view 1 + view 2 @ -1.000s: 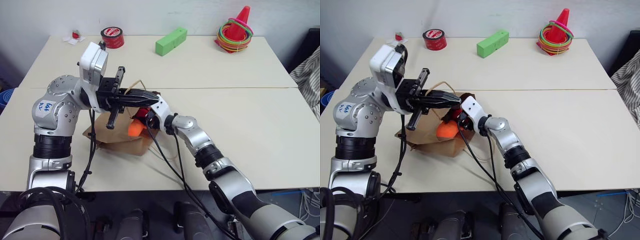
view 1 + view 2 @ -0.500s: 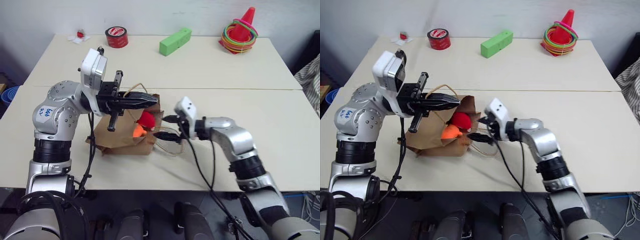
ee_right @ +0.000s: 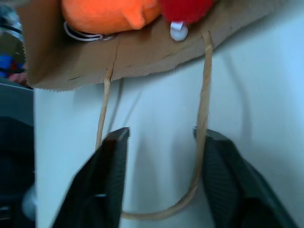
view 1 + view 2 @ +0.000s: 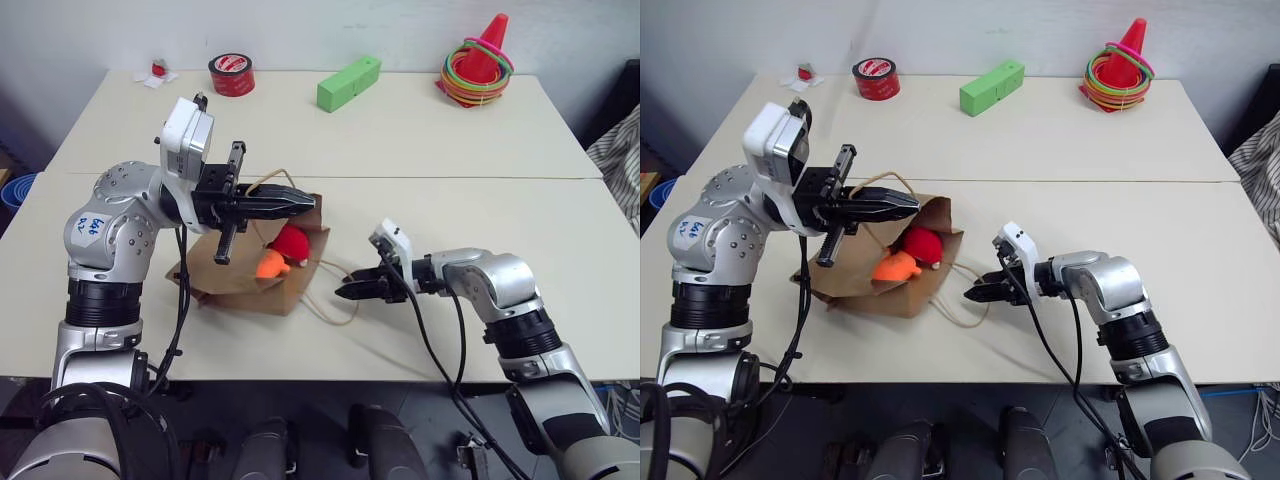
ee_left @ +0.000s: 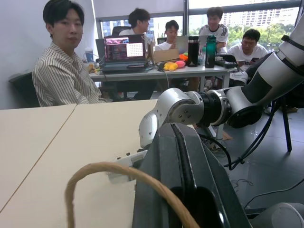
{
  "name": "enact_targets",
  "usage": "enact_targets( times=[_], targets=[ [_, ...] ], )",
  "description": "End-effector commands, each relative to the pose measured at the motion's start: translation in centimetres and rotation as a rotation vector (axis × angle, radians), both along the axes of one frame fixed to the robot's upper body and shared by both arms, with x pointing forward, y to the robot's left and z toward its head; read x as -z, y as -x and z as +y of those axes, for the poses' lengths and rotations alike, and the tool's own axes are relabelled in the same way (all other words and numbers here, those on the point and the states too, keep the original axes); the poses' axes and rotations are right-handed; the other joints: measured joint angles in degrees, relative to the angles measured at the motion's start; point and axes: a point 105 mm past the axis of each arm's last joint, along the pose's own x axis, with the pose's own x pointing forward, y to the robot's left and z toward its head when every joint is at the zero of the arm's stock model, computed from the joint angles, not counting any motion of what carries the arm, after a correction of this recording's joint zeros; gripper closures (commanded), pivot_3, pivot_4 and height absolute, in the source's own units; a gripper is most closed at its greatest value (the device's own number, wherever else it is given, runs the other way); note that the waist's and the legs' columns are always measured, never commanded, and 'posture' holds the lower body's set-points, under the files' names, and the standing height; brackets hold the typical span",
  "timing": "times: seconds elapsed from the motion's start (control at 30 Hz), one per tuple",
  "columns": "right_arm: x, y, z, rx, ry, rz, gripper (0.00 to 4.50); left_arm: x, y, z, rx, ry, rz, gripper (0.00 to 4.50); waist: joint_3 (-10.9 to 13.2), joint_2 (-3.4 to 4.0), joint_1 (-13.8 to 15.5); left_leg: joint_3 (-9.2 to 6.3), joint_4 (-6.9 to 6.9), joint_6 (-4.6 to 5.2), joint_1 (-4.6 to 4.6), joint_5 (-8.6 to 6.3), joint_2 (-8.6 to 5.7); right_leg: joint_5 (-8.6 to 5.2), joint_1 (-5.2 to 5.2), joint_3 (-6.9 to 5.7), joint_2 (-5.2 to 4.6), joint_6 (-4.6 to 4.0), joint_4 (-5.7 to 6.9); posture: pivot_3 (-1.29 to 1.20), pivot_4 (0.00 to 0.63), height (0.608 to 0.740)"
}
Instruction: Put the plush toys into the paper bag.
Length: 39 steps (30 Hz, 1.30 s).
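Right tool (image 4: 347, 290) withdrawn from sideways paper bag (image 4: 250, 285)

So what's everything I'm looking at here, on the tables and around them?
Paper bag: one, brown, lying on the near table, mouth facing right.
Bag handles: two, tan cord; upper one looped around the left gripper, lower one lying on the table.
Plush toys: two, one red and one orange, inside the bag's mouth.
Tape roll: one, red, far table, left.
Block: one, green, far table, middle.
Cone with rings: one, red with coloured rings, far right.
People: several, seated behind, in the left wrist view.
Left gripper: shut, through the upper handle.
Right gripper: open, just right of the bag.
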Motion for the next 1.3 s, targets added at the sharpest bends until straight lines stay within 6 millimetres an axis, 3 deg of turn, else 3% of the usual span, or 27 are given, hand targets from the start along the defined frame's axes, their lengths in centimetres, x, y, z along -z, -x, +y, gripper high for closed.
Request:
enact_targets(
  times=[0.03, 0.1, 0.27, 0.37, 0.57, 0.73, 0.83, 0.97, 1.07, 1.3],
  targets=[
    [-2.2, 0.6, -0.3, 0.009, -0.127, 0.001, 3.75, -0.5, 0.4, 0.0, 0.006, 0.012, -0.042, 4.5, 0.0, 0.0, 0.09, 0.0, 0.0, 0.0, 0.0, 0.0, 0.0, 0.0, 0.0, 0.0, 0.0, 0.0, 0.0, 0.0, 0.15, 0.74],
    [-3.8, 1.6, -0.9, 0.001, -0.216, 0.001, 4.46, -0.5, 0.2, 0.1, -0.001, 0.015, -0.046, 4.5, 0.0, 0.0, 0.34, -0.02, 0.01, 0.0, -0.02, 0.0, -0.03, 0.0, 0.0, -0.02, -0.02, 0.0, -0.01, 0.0, 0.15, 0.74],
    [-9.5, 4.1, -4.0, 0.034, -0.506, -0.045, 4.49, -0.8, -1.1, 0.3, -0.063, 0.053, -0.114, 4.5, 0.0, 0.0, 1.18, -0.03, 0.02, 0.02, -0.02, -0.01, -0.04, 0.0, 0.0, -0.01, -0.04, 0.01, -0.01, 0.0, 0.15, 0.74],
    [-12.1, 4.5, -6.1, 0.114, -0.6, -0.118, 4.49, -1.5, -2.0, 0.1, -0.1, 0.107, -0.17, 4.5, 0.0, -0.01, 1.49, -0.03, 0.02, 0.02, -0.01, -0.01, -0.03, 0.01, 0.02, -0.02, -0.05, 0.01, -0.02, 0.0, 0.15, 0.74],
    [-16.7, 5.1, -10.8, 0.317, -0.638, -0.353, 4.49, -1.0, -4.0, -1.1, -0.113, 0.103, -0.211, 4.5, 0.0, -0.01, 1.64, -0.01, 0.0, 0.09, -0.02, -0.04, -0.08, 0.01, 0.01, -0.02, -0.09, 0.02, -0.05, 0.0, 0.15, 0.74],
    [-17.7, 5.8, -11.6, 0.355, -0.614, -0.4, 4.49, -1.3, -5.6, -2.1, -0.144, 0.114, -0.281, 4.5, 0.0, -0.01, 1.54, 0.08, -0.01, 0.13, -0.02, -0.05, -0.07, 0.03, 0.0, -0.07, -0.01, 0.04, -0.08, 0.0, 0.15, 0.74],
    [-16.2, 5.3, -11.7, 0.426, -0.575, -0.372, 4.49, -0.9, -5.7, -2.5, -0.11, 0.106, -0.247, 4.5, 0.0, -0.01, 1.46, 0.14, -0.02, 0.13, -0.01, -0.05, -0.04, 0.03, 0.0, -0.1, 0.0, 0.05, -0.08, 0.0, 0.15, 0.74],
    [-14.9, 6.0, -12.2, 0.435, -0.597, -0.335, 4.5, -0.8, -5.8, -2.4, -0.099, 0.098, -0.172, 3.64, 0.01, -0.02, 1.55, 0.15, -0.01, 0.18, -0.03, -0.03, -0.05, 0.04, -0.01, -0.12, 0.03, 0.07, -0.07, 0.0, 0.15, 0.74],
    [-13.6, 6.8, -12.2, 0.438, -0.517, -0.353, 3.91, -0.7, -6.0, -1.9, -0.119, 0.074, -0.163, 2.76, 0.01, -0.03, 1.67, 0.14, -0.01, 0.25, -0.04, -0.06, -0.07, 0.05, 0.0, -0.09, 0.02, 0.1, -0.1, 0.0, 0.15, 0.74],
    [-13.6, 8.2, -11.9, 0.391, -0.346, -0.559, 1.44, 0.0, -6.6, 0.0, -0.188, -0.004, -0.145, 0.5, 0.01, -0.03, 1.61, 0.14, 0.01, 0.33, -0.04, -0.09, -0.1, 0.09, 0.02, -0.08, 0.12, 0.17, -0.17, 0.0, 0.15, 0.74]
  ],
)
